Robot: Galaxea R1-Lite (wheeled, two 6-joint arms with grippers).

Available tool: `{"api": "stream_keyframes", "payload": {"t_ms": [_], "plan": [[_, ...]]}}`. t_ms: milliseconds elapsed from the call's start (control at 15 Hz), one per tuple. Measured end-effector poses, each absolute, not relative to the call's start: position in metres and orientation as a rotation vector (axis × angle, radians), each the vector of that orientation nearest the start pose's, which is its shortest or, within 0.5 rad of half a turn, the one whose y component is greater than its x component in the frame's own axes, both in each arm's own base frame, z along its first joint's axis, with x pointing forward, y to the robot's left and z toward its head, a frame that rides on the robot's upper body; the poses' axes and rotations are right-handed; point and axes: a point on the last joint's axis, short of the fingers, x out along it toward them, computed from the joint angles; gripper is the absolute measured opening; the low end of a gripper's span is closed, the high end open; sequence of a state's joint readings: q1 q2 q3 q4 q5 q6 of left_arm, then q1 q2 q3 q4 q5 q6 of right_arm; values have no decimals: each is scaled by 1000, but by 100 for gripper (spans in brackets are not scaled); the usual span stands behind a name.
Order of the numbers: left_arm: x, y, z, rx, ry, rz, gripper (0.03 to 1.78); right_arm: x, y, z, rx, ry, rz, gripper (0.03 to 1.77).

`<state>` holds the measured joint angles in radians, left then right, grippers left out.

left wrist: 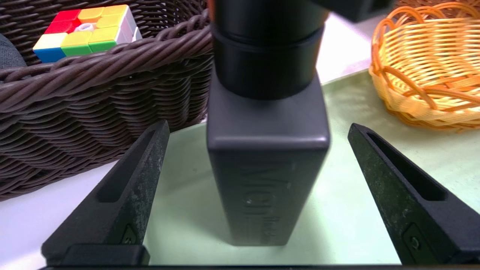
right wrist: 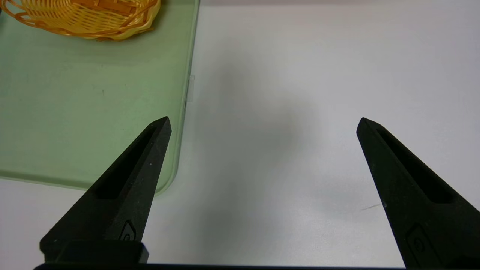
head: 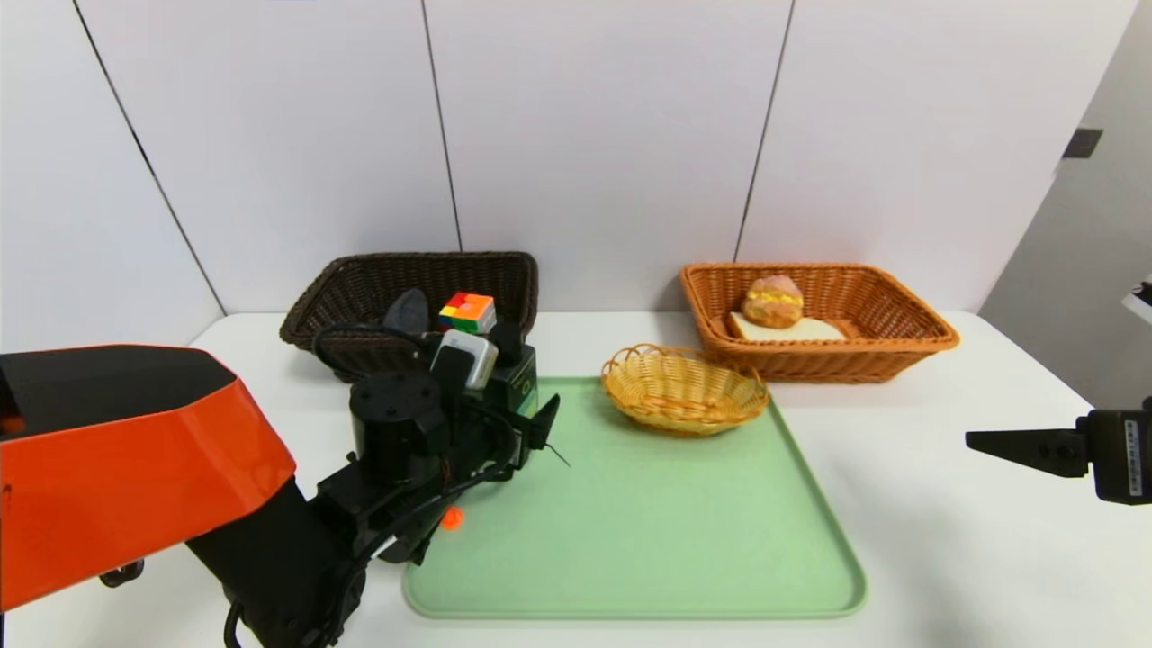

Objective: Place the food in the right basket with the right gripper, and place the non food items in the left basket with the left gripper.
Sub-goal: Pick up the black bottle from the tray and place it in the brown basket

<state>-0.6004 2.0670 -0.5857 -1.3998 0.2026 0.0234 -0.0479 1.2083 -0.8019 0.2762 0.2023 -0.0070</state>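
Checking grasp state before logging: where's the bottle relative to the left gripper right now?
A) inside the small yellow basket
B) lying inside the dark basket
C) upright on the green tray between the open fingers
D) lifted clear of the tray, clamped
C: in the left wrist view the bottle stands on the green tray, with the left gripper open around it and gaps on both sides.

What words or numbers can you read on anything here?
None reads clearly.
Bottle, standing on the green tray between the open left gripper's fingers: raised lettering runs down its front, too faint to read.
Right gripper, open, off to the side of the table: a white label on its body, too small to read.
Puzzle cube in the dark basket: a round centre logo, too small.
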Motion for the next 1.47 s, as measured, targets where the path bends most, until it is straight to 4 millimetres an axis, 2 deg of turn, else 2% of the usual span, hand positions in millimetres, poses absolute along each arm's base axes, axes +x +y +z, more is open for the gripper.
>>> {"api": "stream_keyframes", "payload": {"t_ms": [533,800,1067,1467], "plan": [[290,-189,85,17,67,-385,169,160,-3,215,75,667,150,171],[292,-190,82,4,77,-383,105,159,-3,214,75,662,150,171],[292,-189,81,-27,85,-378,61,158,-3,213,57,661,159,171],[287,-185,90,-60,76,-377,61,154,-3,209,57,661,160,171]]}}
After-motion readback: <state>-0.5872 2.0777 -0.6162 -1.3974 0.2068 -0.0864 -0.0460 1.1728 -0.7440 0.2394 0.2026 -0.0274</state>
